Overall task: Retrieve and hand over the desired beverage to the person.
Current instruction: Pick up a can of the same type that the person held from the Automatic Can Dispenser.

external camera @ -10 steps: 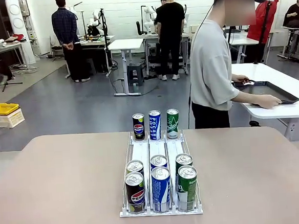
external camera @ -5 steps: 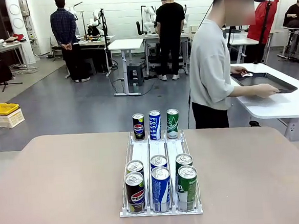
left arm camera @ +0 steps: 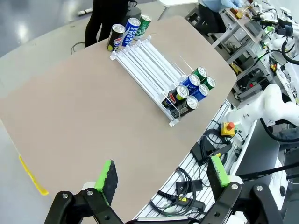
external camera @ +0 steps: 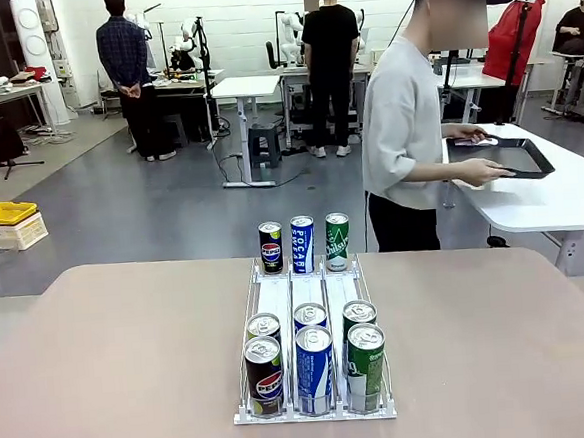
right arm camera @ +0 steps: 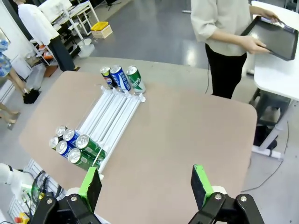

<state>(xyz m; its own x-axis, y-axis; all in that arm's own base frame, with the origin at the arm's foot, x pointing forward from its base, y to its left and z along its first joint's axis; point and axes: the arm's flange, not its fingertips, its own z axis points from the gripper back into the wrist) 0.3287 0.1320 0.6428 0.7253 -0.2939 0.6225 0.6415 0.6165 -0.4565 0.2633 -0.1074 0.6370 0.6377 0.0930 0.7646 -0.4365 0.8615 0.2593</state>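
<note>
A tan counter [external camera: 102, 373] stands in a busy lab. Beyond its far edge, toward the right corner, the person [external camera: 402, 121] in a light grey top stands side-on, holding a black tray [external camera: 528, 157]. A white three-lane rack [external camera: 307, 296] at mid-counter holds six cans [external camera: 314, 363] at its near end, paired black, blue and green. Three far cans [external camera: 302, 243] stand at its far end. The left gripper [left arm camera: 162, 170] and right gripper [right arm camera: 147, 179] hover high, jaws apart and empty.

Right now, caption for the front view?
Nine cans on a three-lane rack; person holds a black tray beyond.
</note>
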